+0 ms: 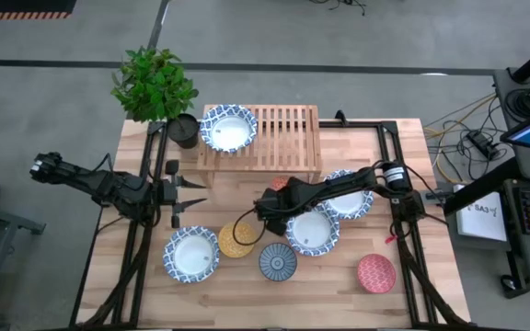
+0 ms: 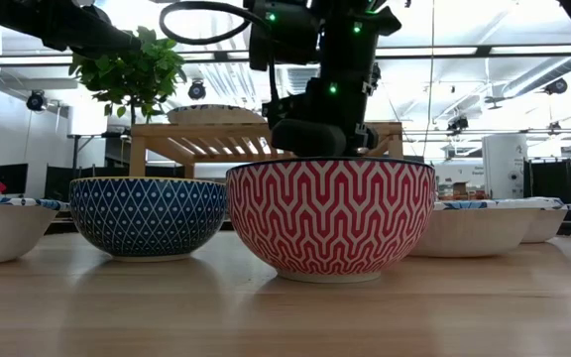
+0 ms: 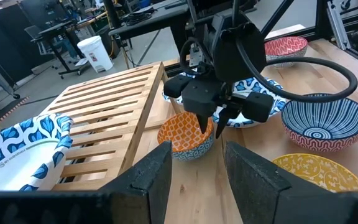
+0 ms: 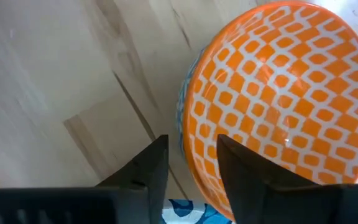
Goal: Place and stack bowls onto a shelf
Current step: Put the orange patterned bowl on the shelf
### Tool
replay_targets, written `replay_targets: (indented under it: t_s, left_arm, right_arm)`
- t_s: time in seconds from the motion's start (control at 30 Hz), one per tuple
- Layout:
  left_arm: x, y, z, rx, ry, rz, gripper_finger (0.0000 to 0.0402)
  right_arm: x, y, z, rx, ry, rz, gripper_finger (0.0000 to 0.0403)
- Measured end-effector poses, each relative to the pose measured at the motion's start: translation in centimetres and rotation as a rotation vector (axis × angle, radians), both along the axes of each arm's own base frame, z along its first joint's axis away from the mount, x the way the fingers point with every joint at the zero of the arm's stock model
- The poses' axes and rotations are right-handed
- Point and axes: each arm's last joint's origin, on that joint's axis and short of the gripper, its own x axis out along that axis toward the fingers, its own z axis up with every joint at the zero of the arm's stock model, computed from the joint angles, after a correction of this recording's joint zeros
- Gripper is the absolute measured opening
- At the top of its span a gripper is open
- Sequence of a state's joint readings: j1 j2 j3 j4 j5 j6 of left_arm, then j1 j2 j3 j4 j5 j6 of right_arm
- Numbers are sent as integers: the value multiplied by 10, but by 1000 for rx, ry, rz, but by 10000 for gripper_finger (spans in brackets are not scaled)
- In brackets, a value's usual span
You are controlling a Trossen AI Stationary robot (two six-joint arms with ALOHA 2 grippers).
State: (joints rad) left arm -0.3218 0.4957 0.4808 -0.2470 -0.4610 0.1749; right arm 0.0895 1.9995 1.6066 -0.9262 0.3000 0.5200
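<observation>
An orange bowl [image 4: 278,99] stands on the table in front of the shelf [image 1: 274,138]. My right gripper [image 4: 192,158] points down over its rim, open, one finger inside the bowl and one outside; a strip of table shows between the outer finger and the wall. One white bowl [image 1: 228,129] sits on the shelf's left end. On the table rest three more white bowls [image 1: 191,255], [image 1: 313,230], [image 1: 348,193], a yellow bowl [image 1: 237,239], a blue-grey bowl [image 1: 278,261] and a red bowl [image 1: 375,273]. My left gripper [image 1: 191,193] waits open at the left.
A potted plant [image 1: 155,83] in a dark pot [image 1: 184,129] stands beside the shelf's left end. Black frame rails [image 1: 403,221] run along the table's left and right sides. The right part of the shelf's slatted top [image 3: 104,118] is bare.
</observation>
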Motion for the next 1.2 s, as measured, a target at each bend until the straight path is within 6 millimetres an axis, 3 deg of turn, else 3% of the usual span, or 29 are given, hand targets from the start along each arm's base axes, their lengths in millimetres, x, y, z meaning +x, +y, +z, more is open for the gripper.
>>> replay_targets:
  t_s: [0.33, 0.63, 0.83, 1.2]
  left_arm:
    - [0, 0, 0, 0, 0, 0, 133]
    - [0, 0, 0, 0, 0, 0, 133]
    - [0, 0, 0, 0, -1, 0, 133]
    - [0, 0, 1, -3, -10, 1, 133]
  right_arm:
    - [2, 4, 0, 16, -18, 42, 17]
    - [2, 13, 5, 8, -34, 96, 14]
    - [-3, 21, 28, 29, -103, 119, 13]
    - [-8, 28, 101, 184, -463, 296, 13]
